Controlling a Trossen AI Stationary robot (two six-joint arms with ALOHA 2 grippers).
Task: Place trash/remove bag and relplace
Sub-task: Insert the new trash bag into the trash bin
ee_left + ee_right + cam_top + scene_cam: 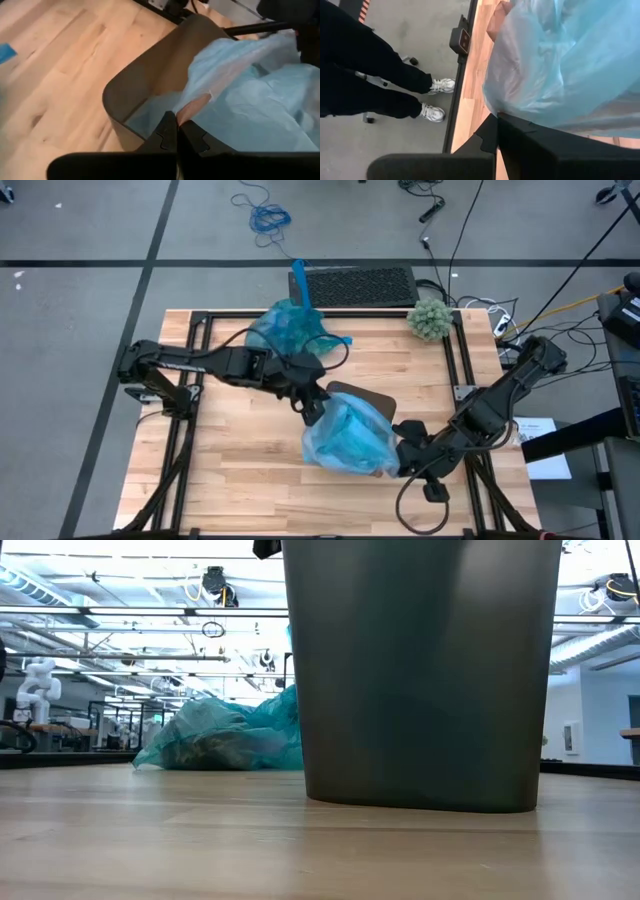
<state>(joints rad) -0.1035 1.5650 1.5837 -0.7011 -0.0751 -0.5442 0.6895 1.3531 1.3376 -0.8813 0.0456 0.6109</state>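
A dark bin stands upright at the table's middle and fills the low view. A light blue bag billows over its mouth and partly sinks inside. My left gripper is shut on the bag at the bin's left side. My right gripper is shut on the bag at the bin's near right side. A second, filled teal bag lies on the table near the far edge. The trash is hidden. My left gripper pinches an edge of the blue bag between its two shut fingers, slanting down from the table's left, just above the bin's rim. The film runs loosely from there into and over the bin. Whether it holds one layer or several cannot be told. My right gripper is shut on the blue bag's lower outer film, slanting down from the table's near right. Its own fingers hide the exact place of contact. The bag bulges slack above the fingertips.
A fuzzy grey-green ball sits at the far right corner. A black mat lies beyond the far edge. A person's legs and white shoes stand on the floor beside the table. Bare wood lies left and near the bin.
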